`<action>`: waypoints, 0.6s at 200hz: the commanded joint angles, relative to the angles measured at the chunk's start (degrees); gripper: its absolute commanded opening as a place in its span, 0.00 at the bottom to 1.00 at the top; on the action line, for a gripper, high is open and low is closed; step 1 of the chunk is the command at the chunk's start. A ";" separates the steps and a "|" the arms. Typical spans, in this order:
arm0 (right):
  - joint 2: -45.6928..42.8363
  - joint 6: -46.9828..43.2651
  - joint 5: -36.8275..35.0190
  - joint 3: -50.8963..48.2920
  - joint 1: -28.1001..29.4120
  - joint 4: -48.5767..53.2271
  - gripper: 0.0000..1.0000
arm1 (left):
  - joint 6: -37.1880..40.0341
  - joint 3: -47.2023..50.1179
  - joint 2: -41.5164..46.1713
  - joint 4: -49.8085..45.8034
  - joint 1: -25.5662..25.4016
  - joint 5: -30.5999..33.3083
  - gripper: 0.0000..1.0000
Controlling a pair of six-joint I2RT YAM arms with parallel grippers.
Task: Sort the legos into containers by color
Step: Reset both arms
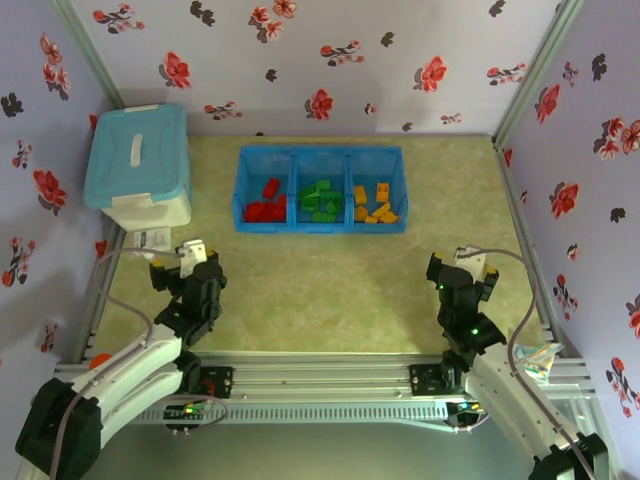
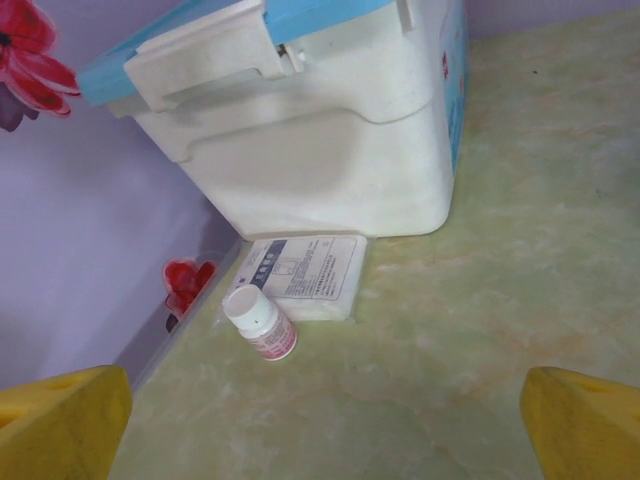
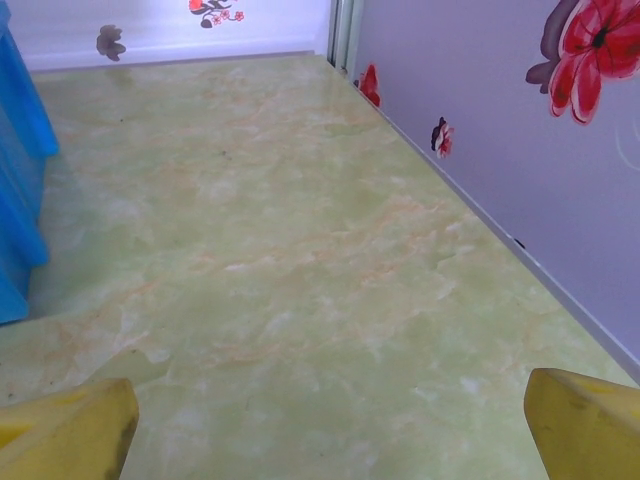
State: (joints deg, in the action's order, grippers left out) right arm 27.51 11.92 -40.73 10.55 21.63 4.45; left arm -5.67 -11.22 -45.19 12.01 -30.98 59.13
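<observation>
The bricks (image 1: 320,202) lie sorted red, green, orange in the blue tray (image 1: 320,151) across the bench (image 1: 330,290); both jaws stand wide and empty; scan for strays, then keep your arms clear of the tray.

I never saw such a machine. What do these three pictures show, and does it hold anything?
Two robot arms are bolted at the near edge of a table. One picture looks down from above and behind them. The other two come from cameras on the wrists; the yellow shapes there are fingers. A blue tray holds red bricks on the left, green bricks in the middle, orange-yellow bricks on the right. A pale blue lidded box stands at the far left, with a white bottle and a flat packet beside it. The left gripper and the right gripper are open and hold nothing.
</observation>
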 commanded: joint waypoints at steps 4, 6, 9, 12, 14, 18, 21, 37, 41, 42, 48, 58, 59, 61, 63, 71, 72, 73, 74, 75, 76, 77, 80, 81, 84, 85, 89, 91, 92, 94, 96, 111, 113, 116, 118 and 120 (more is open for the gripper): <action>-0.04 -0.96 -2.54 -0.75 -0.32 -3.93 0.99 | 0.55 1.90 0.57 8.24 2.38 -0.67 1.00; -0.12 -0.94 -2.63 -0.76 -0.33 -3.99 0.99 | 0.57 2.02 0.46 8.52 2.65 -0.79 1.00; -0.24 -0.94 -2.72 -0.90 -0.29 -4.07 0.99 | 0.52 2.07 0.41 8.80 2.97 -0.97 1.00; -0.34 -0.96 -2.86 -0.96 -0.34 -4.24 0.99 | 0.35 2.07 0.28 8.96 3.41 -1.18 1.00; -0.39 -0.94 -2.97 -1.03 -0.40 -4.33 0.99 | 0.28 2.08 0.28 8.99 3.63 -1.32 1.00; -0.47 -0.94 -3.27 -1.12 -0.42 -4.57 0.99 | 0.23 2.13 0.06 9.53 4.15 -1.64 1.00; -0.52 -0.94 -3.44 -1.28 -0.42 -4.98 0.99 | 0.28 2.26 -0.07 10.05 4.50 -1.97 1.00; -0.78 -1.82 -4.34 -2.95 -0.51 -9.54 0.99 | 0.62 2.96 -1.17 13.68 6.26 -3.75 1.00; -0.88 -2.12 -4.51 -3.52 -0.55 -11.30 0.99 | 0.77 3.14 -1.50 14.79 6.72 -4.39 1.00; -0.88 -2.23 -4.52 -3.69 -0.54 -11.65 0.99 | 0.85 3.18 -1.62 15.06 6.81 -4.56 1.00; -0.98 -2.65 -4.66 -4.62 -0.62 -14.05 0.99 | 1.02 3.37 -2.27 16.34 7.42 -5.32 1.00; -1.07 -3.24 -4.71 -6.20 -0.80 -18.50 0.99 | 1.26 3.66 -3.45 18.55 8.46 -6.56 1.00; -1.06 -3.32 -4.75 -6.39 -0.80 -18.90 0.99 | 1.22 3.66 -3.56 18.78 8.52 -6.61 1.00; -1.05 -3.44 -4.74 -6.67 -0.86 -19.75 0.99 | 1.26 3.66 -3.80 19.09 8.73 -6.69 1.00; -1.12 -3.54 -4.76 -7.05 -0.90 -20.45 0.99 | 1.27 3.66 -3.97 19.52 8.87 -6.67 1.00; -1.05 -4.12 -4.79 -8.31 -1.02 -23.73 0.99 | 1.34 3.90 -4.97 21.30 9.42 -7.01 1.00; -1.10 -4.20 -4.79 -8.50 -1.00 -24.07 0.99 | 1.35 4.00 -5.03 21.57 9.52 -7.05 1.00; -1.12 -4.28 -4.79 -8.60 -1.07 -24.54 0.99 | 1.40 4.01 -5.14 21.78 9.62 -7.08 1.00; -1.13 -4.37 -4.84 -8.74 -1.11 -24.95 0.99 | 1.38 4.01 -5.29 22.07 9.67 -7.13 1.00; -1.13 -4.45 -4.86 -8.94 -1.13 -25.25 0.99 | 1.37 4.10 -5.36 22.34 9.73 -7.21 1.00; -1.14 -4.50 -4.87 -9.13 -1.14 -25.53 0.99 | 1.37 4.19 -5.49 22.61 9.81 -7.24 1.00; -1.14 -4.56 -4.84 -9.27 -1.19 -25.93 0.99 | 1.41 4.24 -5.55 22.88 9.89 -7.30 1.00; -1.14 -4.69 -4.94 -9.62 -1.35 -26.72 0.99 | 1.48 4.43 -5.86 23.68 10.08 -7.40 1.00; -1.14 -4.70 -5.00 -9.73 -1.38 -27.01 0.99 | 1.47 4.44 -6.00 23.94 10.11 -7.43 1.00; -1.26 -4.71 -5.14 -9.96 -1.53 -27.64 0.99 | 1.54 4.65 -6.19 24.81 10.27 -7.52 1.00; -1.29 -4.71 -5.19 -10.12 -1.56 -27.91 0.99 | 1.54 4.73 -6.29 25.07 10.30 -7.62 1.00; -1.25 -4.72 -5.41 -10.40 -1.73 -28.64 0.99 | 1.62 4.97 -6.59 26.08 10.52 -7.80 1.00; -1.30 -4.67 -5.41 -10.60 -1.89 -29.04 0.99 | 1.67 5.18 -6.76 26.71 10.60 -7.98 1.00; -1.35 -4.69 -5.46 -10.70 -2.00 -29.18 0.99 | 1.65 5.30 -6.80 27.00 10.68 -8.07 1.00; -1.39 -4.62 -5.49 -10.87 -2.13 -29.64 0.99 | 1.63 5.41 -6.92 27.54 10.79 -8.11 1.00; -1.40 -4.63 -5.48 -11.02 -2.30 -30.02 0.99 | 1.63 5.60 -7.04 27.87 10.90 -8.32 1.00; -1.29 -3.77 -5.27 -11.43 -3.32 -30.73 0.99 | 1.18 6.47 -8.09 31.29 12.04 -9.45 1.00; -1.31 -3.51 -5.18 -11.51 -3.65 -30.79 0.99 | 1.08 6.54 -8.30 31.73 12.25 -9.69 1.00; -1.09 -3.30 -5.03 -11.46 -3.99 -30.88 0.99 | 1.00 6.64 -8.53 32.40 12.56 -10.04 1.00; -1.03 -3.07 -4.88 -11.51 -4.32 -30.96 0.99 | 0.88 6.72 -8.80 32.80 12.75 -10.32 1.00; -0.80 -2.94 -4.77 -11.51 -4.60 -31.09 0.99 | 0.72 6.80 -8.98 33.16 12.98 -10.52 1.00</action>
State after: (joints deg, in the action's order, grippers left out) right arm 26.89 8.51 -43.79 0.54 19.22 -19.07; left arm -4.97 -6.02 -52.69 35.31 -20.01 50.72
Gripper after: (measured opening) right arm 0.994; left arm 0.997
